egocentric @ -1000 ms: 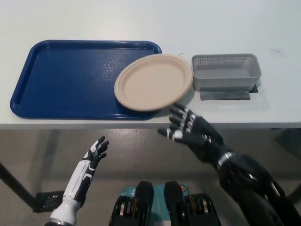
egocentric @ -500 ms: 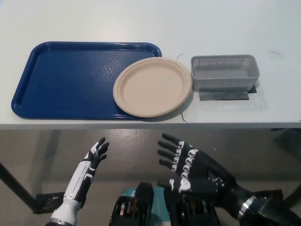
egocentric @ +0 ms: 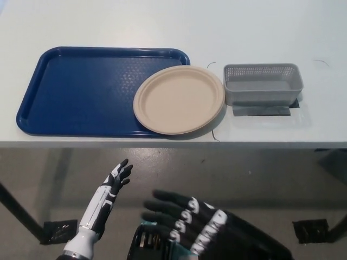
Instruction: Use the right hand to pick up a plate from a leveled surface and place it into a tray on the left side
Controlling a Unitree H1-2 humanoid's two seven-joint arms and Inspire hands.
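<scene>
On the counter (egocentric: 162, 21) the plate (egocentric: 179, 99) lay half off the tray (egocentric: 81, 86), well beyond the right hand (egocentric: 200, 227) with fingers (egocentric: 162, 207) apart and empty, so nudging it left seemed wise.

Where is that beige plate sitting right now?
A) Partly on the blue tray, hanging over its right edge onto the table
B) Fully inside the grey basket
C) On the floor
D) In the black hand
A: the plate overlaps the right end of the blue tray and reaches past it towards the grey basket, while the black right hand is low, open and holds nothing.
</scene>
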